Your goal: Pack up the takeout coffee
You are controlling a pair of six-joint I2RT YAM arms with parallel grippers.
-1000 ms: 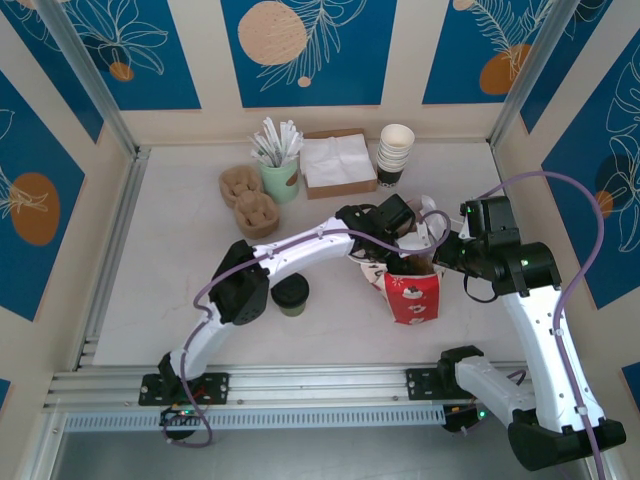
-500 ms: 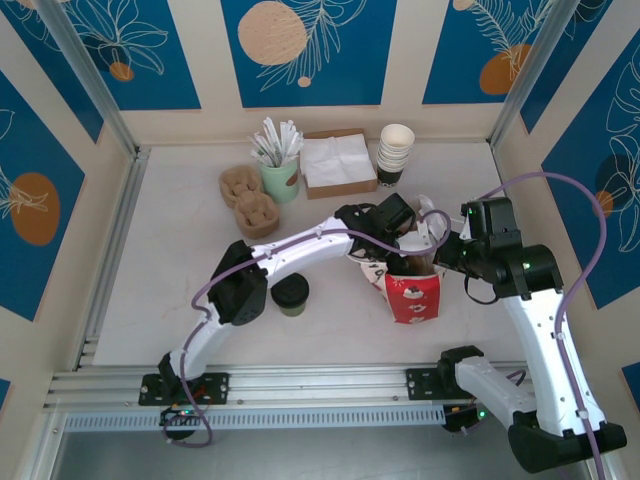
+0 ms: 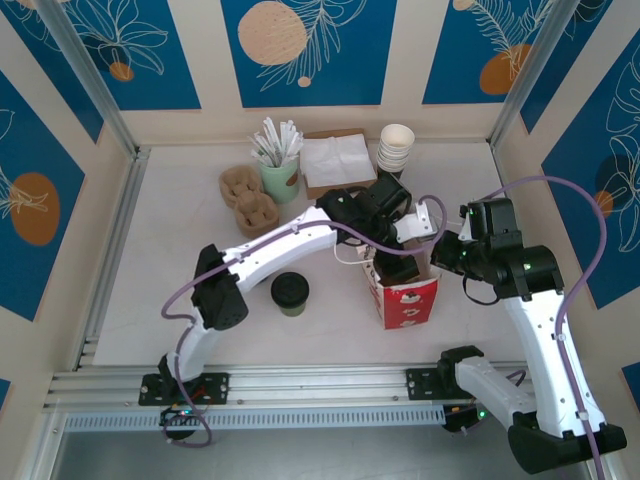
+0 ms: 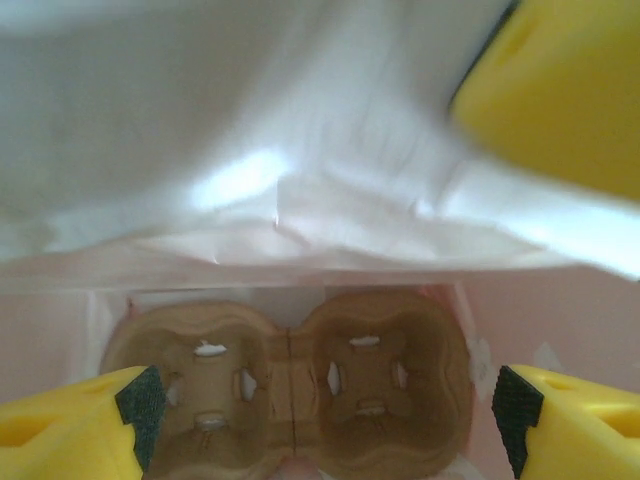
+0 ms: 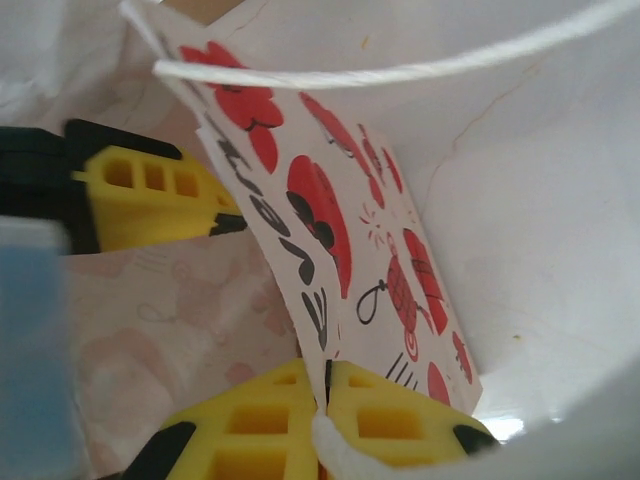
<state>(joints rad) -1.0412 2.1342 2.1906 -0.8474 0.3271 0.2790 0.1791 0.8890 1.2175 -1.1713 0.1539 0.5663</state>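
White tabletop (image 3: pixel 160 260) enclosed by cream walls (image 3: pixel 208 60) bearing blue floral panels (image 3: pixel 350 60), with aluminium frame rails (image 3: pixel 85 75) at the corners.

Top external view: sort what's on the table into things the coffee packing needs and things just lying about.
For the job: takeout coffee, red-and-white bag, pulp carrier inside the bag.

Lying about: spare pulp carriers, green cup of white sticks, napkin box, stack of pale cups.

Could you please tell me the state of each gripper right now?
Left gripper: open, inside the bag.
Right gripper: closed on the bag's wall.
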